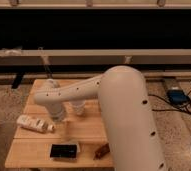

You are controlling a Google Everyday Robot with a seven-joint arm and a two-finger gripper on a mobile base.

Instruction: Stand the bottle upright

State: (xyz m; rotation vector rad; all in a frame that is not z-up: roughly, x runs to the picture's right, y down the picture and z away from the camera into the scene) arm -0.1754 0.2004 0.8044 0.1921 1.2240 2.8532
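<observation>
The desk (pixel 29 150) carries everything; on its left side the bottle (pixel 33 122) lies flat, its long axis running left to right, narrower cap end pointing right. My gripper (pixel 67 131) hangs just beside that cap, fingers apart and empty, so the bottle lies to the gripper's left

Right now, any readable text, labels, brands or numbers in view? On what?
No text can be read.
Bottle, lying on the table: faint label, too blurred to read.
Black slab: no text visible.
Gripper, low over the table just right of the bottle's cap: no markings visible.
</observation>
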